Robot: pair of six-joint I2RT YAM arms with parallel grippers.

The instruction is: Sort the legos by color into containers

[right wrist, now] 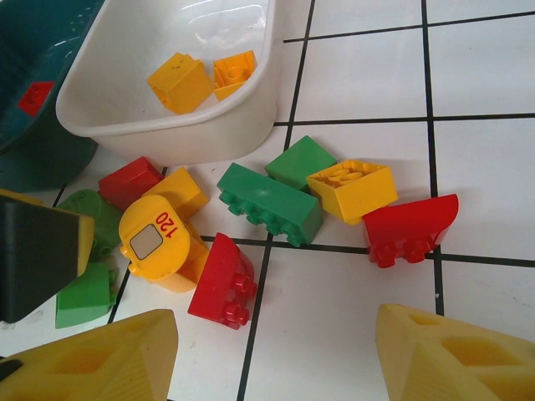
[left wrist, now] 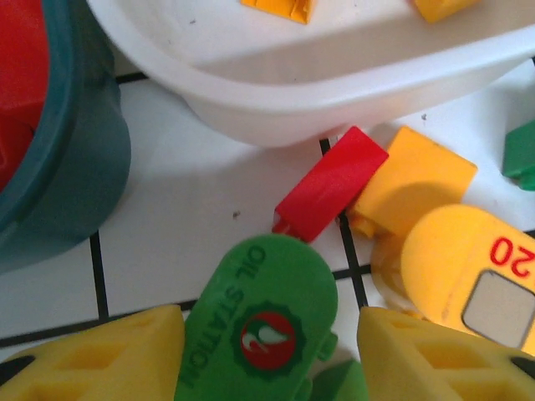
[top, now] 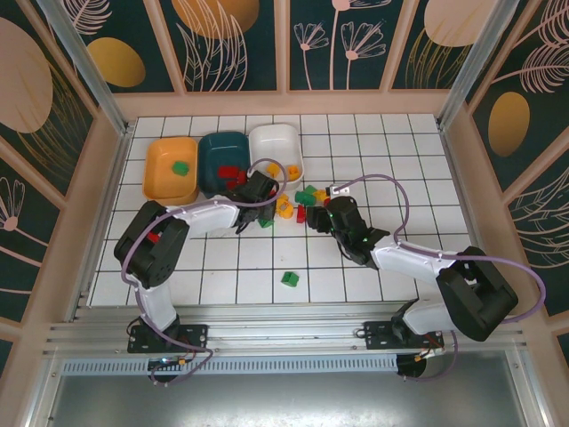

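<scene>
White-tiled table (top: pixel 373 267) | left fingers (left wrist: pixel 100 359) part open over green OIL STATION lego (left wrist: pixel 259 334), near white tray (left wrist: pixel 334 92) | right fingers (right wrist: pixel 451 351) spread wide, empty, over loose legos (right wrist: pixel 272 200) beside that tray

Left wrist: teal tray (left wrist: pixel 58 167) cut by left edge, white tray (left wrist: pixel 351 100) by top edge, its two yellow bricks (left wrist: pixel 280 7) clipped to slivers. Green oil-station piece (left wrist: pixel 251 284) ran off the bottom between the left gripper (left wrist: pixel 269 322) fingers; contact couldn't be told. Numbered yellow piece (left wrist: pixel 468 267) was cut at right, number included. Top view: pile (top: pixel 307 197) too small to count.
</scene>
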